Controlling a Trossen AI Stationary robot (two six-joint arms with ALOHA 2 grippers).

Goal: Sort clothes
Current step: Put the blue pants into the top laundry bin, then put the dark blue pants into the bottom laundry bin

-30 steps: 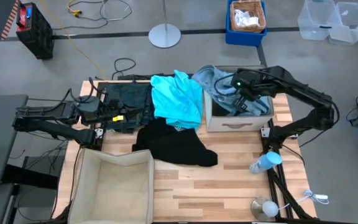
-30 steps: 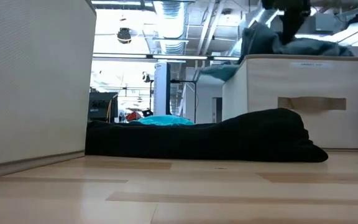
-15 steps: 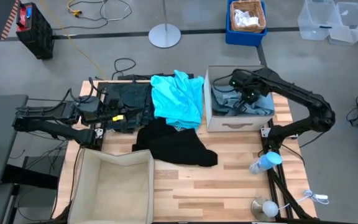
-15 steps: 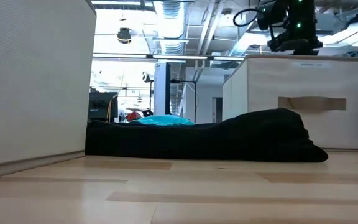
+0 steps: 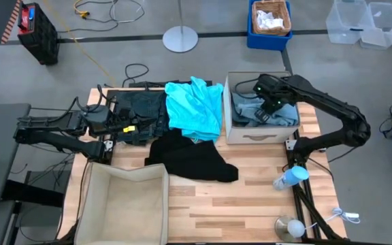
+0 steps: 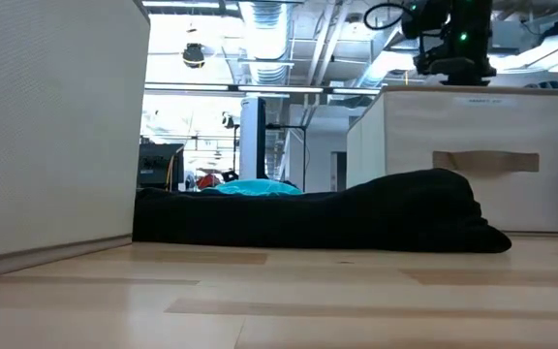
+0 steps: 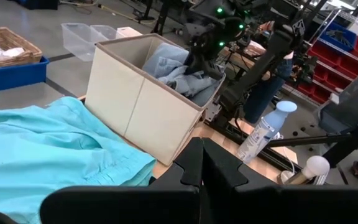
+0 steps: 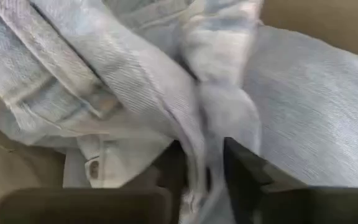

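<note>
Step in hand: right end effector (image 5: 267, 109) over bin (image 5: 260, 137) at 2 o'clock, fingers part-open, releasing pale-blue garment (image 5: 245, 109). Left end effector (image 5: 136, 127) shut, empty, 9 o'clock. Next: withdraw, reach turquoise garment (image 5: 194, 107).

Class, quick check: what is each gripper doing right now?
Left gripper: closed, empty, waiting by the dark green garment.
Right gripper: in the bin, over the pale dusty-blue garment; fingers parted, grip cannot be told.

Black garment (image 6: 356, 218) lying on table (image 6: 279, 301), turquoise garment (image 6: 260, 187) behind, beige bin (image 6: 482, 155) right
</note>
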